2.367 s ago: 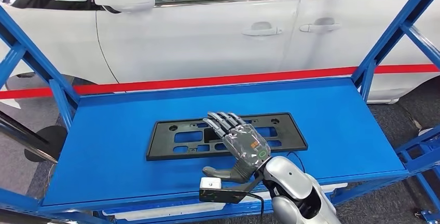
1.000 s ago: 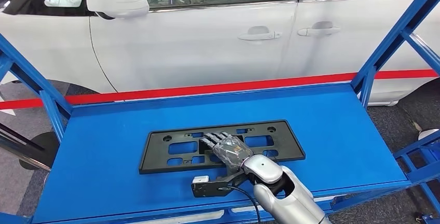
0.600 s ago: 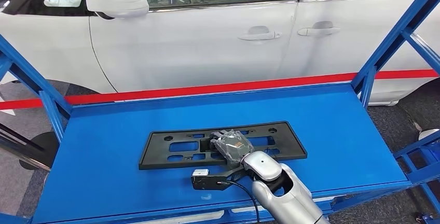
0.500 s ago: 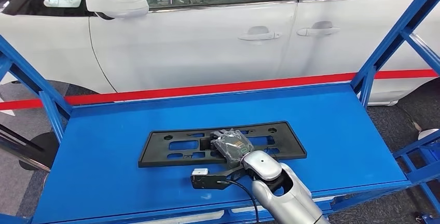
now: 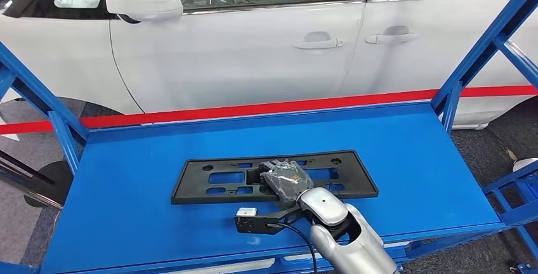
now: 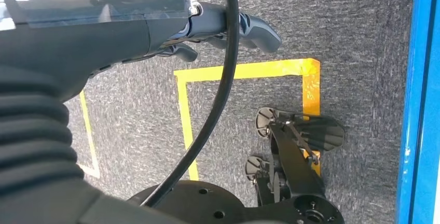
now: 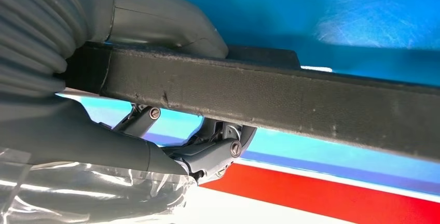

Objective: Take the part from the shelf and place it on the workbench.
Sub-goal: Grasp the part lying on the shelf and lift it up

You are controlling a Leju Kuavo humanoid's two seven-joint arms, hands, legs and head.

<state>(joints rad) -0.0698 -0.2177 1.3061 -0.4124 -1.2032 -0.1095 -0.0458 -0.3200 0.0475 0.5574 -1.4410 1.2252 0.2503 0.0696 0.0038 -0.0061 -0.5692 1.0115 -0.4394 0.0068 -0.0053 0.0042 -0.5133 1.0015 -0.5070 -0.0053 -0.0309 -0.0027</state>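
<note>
A flat black perforated plastic part (image 5: 273, 176) is gripped along its near edge by the right hand (image 5: 287, 180), fingers (image 7: 218, 154) clenched, mid blue shelf (image 5: 419, 153); the left hand (image 6: 155, 22) is open, empty.

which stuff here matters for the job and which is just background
For the job: black part; blue shelf; right robot hand, gripping the part's near edge.

Just there: white car; red stripe; yellow floor tape; left robot hand, hanging over the floor.
</note>
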